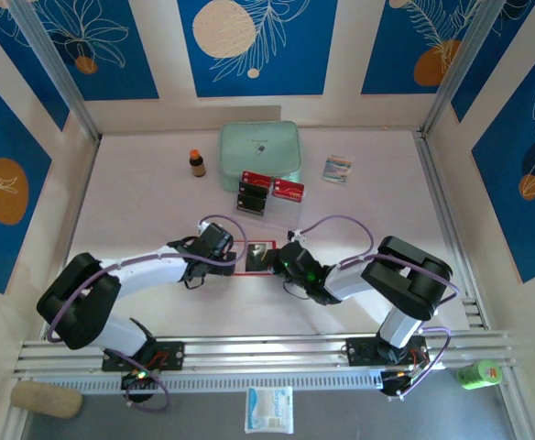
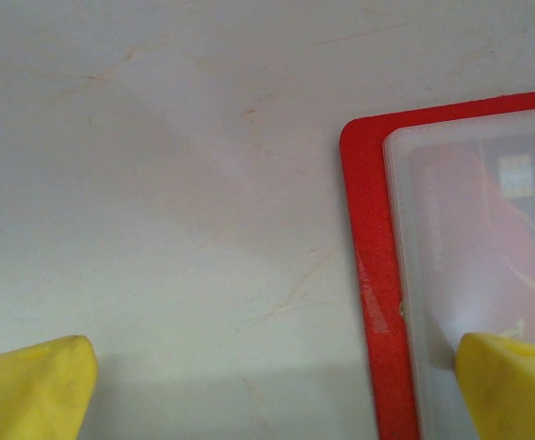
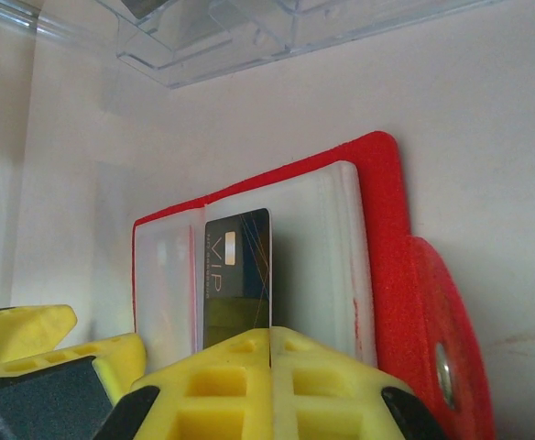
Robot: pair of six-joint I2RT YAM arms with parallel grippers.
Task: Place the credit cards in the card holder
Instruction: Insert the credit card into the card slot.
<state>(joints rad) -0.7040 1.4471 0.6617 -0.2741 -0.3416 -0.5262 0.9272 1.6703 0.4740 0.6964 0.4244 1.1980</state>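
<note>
Card holder (image 1: 260,258): lies open on the table (image 1: 139,211), at the centre, between both grippers, clear pockets facing up.
Right gripper (image 3: 269,359): fingers closed on a dark card (image 3: 238,275) marked VIP; the card's far end sits at the holder's clear pockets.
Left gripper (image 2: 272,399): jaws wide apart, gripping nothing; one fingertip (image 2: 515,385) at the holder's left edge, the other over bare table.
Credit cards (image 1: 267,191): the remaining stack lies far of the holder, just beside the mint-green case (image 1: 259,147).
</note>
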